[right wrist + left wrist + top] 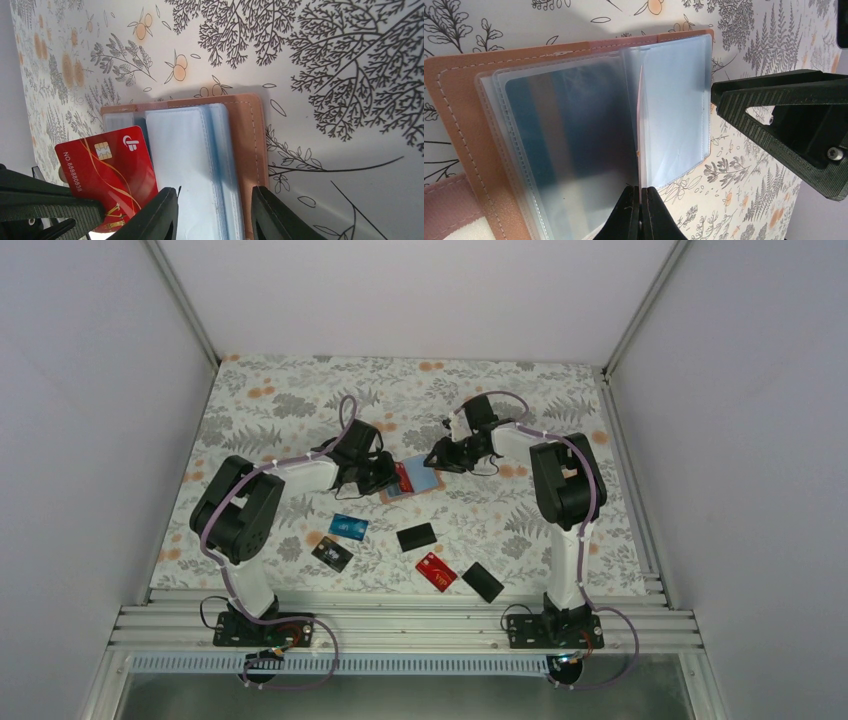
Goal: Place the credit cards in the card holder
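The tan card holder (428, 483) lies open mid-table, its clear sleeves (574, 135) fanned out. My left gripper (640, 190) is shut on the bottom edge of a red credit card (107, 170), which stands upright over the holder's middle and shows edge-on in the left wrist view. My right gripper (215, 192) is open, its fingers astride the right stack of sleeves and the holder's leather edge (250, 145). More credit cards lie loose nearer the bases: a blue one (348, 527), a black printed one (331, 554), a plain black one (416, 536), a red one (436, 572) and another black one (483, 581).
The floral tablecloth (300, 400) covers the table between white walls. A metal rail (400, 625) runs along the near edge by the arm bases. A finger (774, 115) of the right gripper sits close beside the holder in the left wrist view.
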You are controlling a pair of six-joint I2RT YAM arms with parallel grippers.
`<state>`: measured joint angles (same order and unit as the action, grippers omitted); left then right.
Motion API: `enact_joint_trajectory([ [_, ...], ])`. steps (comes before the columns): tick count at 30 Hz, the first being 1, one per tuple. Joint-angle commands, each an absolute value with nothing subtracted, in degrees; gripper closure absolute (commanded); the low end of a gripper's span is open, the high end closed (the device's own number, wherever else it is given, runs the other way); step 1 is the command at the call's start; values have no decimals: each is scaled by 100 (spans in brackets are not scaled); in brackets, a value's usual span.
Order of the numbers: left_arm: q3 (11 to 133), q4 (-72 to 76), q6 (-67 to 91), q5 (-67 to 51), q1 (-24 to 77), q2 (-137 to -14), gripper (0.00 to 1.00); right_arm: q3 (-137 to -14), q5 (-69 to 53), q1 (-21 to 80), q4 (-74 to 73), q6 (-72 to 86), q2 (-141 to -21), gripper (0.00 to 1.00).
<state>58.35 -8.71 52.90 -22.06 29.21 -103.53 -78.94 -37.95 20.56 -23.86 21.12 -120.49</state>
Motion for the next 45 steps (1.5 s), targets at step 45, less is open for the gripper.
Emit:
enact_joint_trajectory([
  [45, 5047, 351, 5547, -2042, 2715, -10000, 98, -7763, -3997, 2083, -2364, 1951, -12330, 65],
])
